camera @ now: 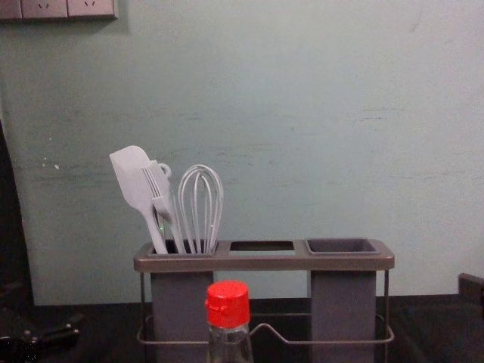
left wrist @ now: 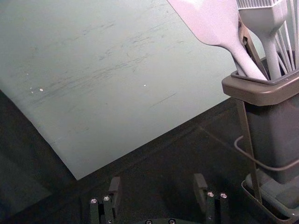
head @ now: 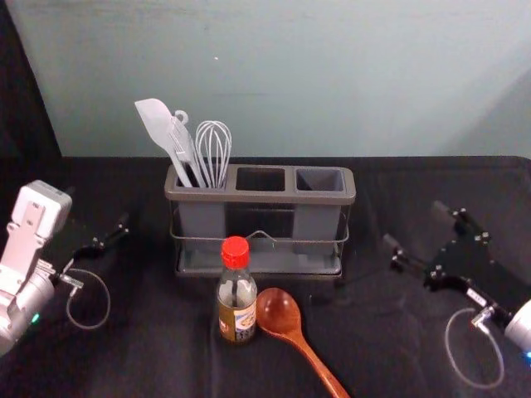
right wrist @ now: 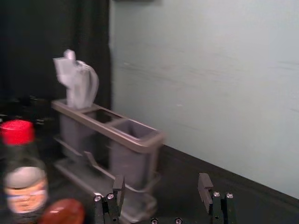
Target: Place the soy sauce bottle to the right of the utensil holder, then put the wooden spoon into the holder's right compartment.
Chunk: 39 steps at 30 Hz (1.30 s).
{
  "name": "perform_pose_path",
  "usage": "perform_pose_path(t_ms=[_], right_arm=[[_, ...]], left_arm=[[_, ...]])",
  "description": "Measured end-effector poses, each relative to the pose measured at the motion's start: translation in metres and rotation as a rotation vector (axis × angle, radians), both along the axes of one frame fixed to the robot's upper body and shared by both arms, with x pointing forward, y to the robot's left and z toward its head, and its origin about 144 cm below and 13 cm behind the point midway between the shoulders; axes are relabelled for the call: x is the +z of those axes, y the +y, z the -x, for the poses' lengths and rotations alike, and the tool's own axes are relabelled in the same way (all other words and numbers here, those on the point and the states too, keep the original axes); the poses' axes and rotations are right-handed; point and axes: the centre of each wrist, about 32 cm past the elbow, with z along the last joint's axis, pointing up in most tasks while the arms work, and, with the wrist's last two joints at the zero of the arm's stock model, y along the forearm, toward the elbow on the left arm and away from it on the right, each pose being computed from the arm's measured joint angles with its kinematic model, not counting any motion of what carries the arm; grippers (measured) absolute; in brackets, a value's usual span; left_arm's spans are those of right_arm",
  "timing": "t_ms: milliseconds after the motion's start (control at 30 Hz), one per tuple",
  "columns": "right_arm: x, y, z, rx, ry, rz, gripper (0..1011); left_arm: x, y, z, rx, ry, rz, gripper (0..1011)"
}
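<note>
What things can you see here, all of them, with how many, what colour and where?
utensil holder: 1, grey with brownish rim, mid-table
spatula: 1, pale, holder's left compartment
brush: 1, pale, same compartment
whisk: 1, pale, same compartment
ring-topped piece: 1, pale, behind the brush; kind unclear
soy sauce bottle: 1, clear with red cap, upright before the holder
wooden spoon: 1, reddish brown, lying right of the bottle
table: 1, black, underneath
wall: 1, grey-green, behind
wall panel: 1, pinkish brown, high on the wall's left
left claw: 1, black, open, left of the holder
right claw: 1, black, open, right of the holder
</note>
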Motion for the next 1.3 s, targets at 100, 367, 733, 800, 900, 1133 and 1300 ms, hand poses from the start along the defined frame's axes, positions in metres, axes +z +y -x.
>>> perform_pose_path(t_ms=[100, 367, 733, 800, 900, 1133, 1300], right_arm=[[0.003, 0.002, 0.001, 0.082, 0.019, -0.033, 1003], [0.004, 0.013, -0.009, 0.245, 0.079, -0.084, 1002], [0.008, 0.044, -0.037, 0.412, 0.140, -0.029, 1003], [0.009, 0.049, -0.043, 0.428, 0.147, -0.026, 1003], [0.008, 0.061, -0.054, 0.457, 0.160, -0.018, 1002], [0.006, 0.080, -0.070, 0.500, 0.160, 0.012, 1003], [0.006, 0.087, -0.076, 0.526, 0.149, 0.021, 1003]], left_arm=[[0.000, 0.000, 0.000, 0.000, 0.000, 0.000, 1011], [0.000, 0.000, 0.000, 0.000, 0.000, 0.000, 1011], [0.000, 0.000, 0.000, 0.000, 0.000, 0.000, 1012], [0.000, 0.000, 0.000, 0.000, 0.000, 0.000, 1011], [0.000, 0.000, 0.000, 0.000, 0.000, 0.000, 1011], [0.000, 0.000, 0.000, 0.000, 0.000, 0.000, 1011], [0.000, 0.000, 0.000, 0.000, 0.000, 0.000, 1011]])
